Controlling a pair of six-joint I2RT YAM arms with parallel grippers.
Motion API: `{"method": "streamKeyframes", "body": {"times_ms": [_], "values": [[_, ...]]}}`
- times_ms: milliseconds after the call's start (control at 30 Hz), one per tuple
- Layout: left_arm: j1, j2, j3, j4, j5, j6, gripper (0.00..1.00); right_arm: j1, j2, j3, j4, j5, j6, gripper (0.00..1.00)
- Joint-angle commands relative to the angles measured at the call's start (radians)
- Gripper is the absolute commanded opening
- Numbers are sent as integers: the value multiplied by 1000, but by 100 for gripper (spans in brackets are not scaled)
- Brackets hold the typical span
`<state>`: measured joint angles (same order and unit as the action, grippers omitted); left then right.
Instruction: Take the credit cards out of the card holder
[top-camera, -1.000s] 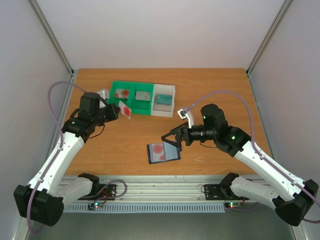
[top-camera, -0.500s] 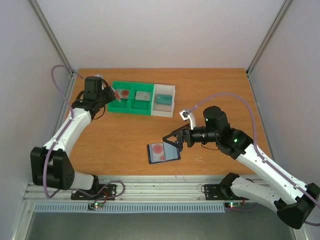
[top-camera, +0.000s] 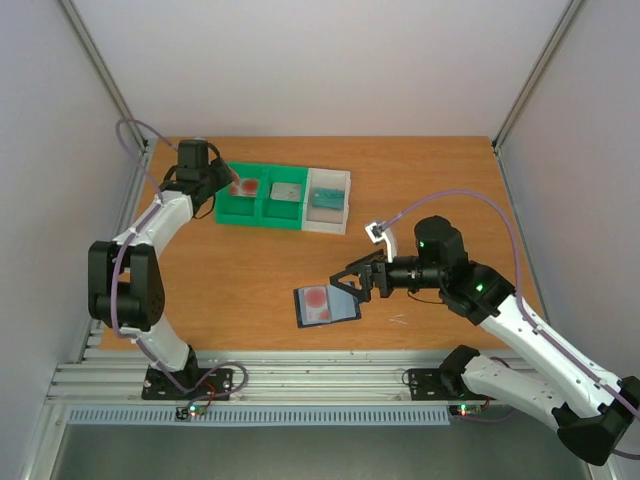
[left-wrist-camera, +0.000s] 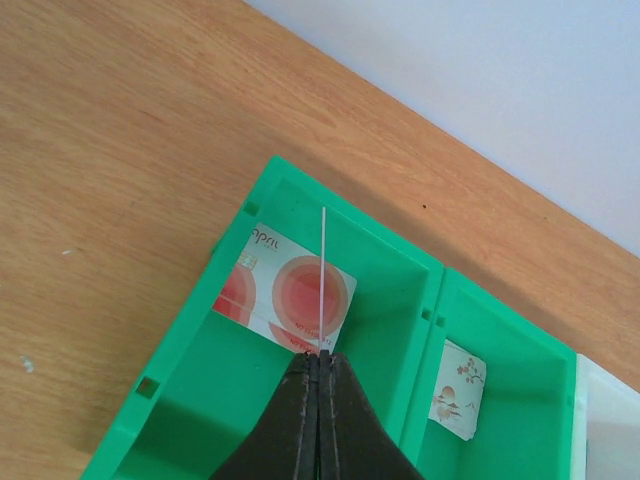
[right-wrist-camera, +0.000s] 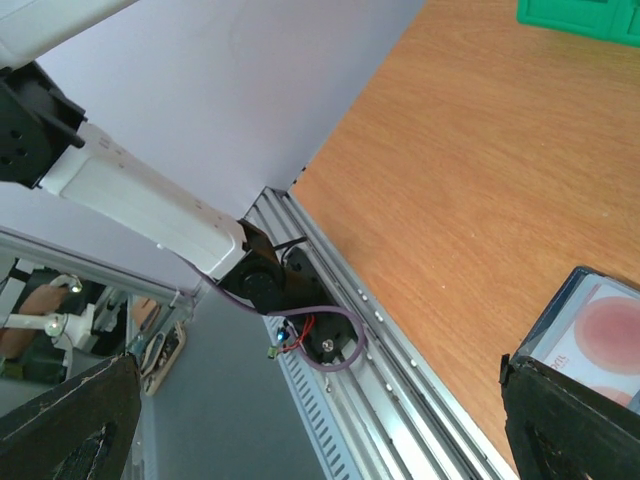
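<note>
Pinching 1 card (left-wrist-camera: 322, 270) edge-on over green tray (left-wrist-camera: 180, 400): L gripper (left-wrist-camera: 318, 358); print unreadable.

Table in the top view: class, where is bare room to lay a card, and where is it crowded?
The table is bare between the tray and the card holder, and right of the tray's white end. Crowded: the tray's left compartment, under the left hand and its credit card.

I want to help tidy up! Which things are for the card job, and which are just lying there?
For the job: card holder; tucked card inside it; pinched card in the left gripper; flat card in the green tray.
Just lying about: little patterned card; teal thing in the white bin.
</note>
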<state>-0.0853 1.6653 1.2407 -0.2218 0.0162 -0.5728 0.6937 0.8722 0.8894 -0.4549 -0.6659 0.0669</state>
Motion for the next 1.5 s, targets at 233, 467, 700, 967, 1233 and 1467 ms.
{"method": "streamKeyframes", "body": {"times_ms": [233, 467, 700, 967, 1233, 1467], "values": [[1, 117, 63, 146, 68, 2, 0, -3, -11, 17, 12, -29, 18, 98], [1, 185, 89, 166, 92, 22, 0, -2, -22, 21, -2, -6, 21, 98], [1, 241, 100, 182, 119, 32, 0, -3, -25, 17, -5, 1, 24, 98], [1, 290, 131, 168, 132, 45, 3, -3, -18, 29, -18, 9, 16, 99], [1, 316, 152, 155, 126, 67, 7, -2, -25, 26, -27, 28, 8, 98], [1, 336, 200, 94, 101, 78, 11, -2, -28, 45, -82, 77, 2, 99]]}}
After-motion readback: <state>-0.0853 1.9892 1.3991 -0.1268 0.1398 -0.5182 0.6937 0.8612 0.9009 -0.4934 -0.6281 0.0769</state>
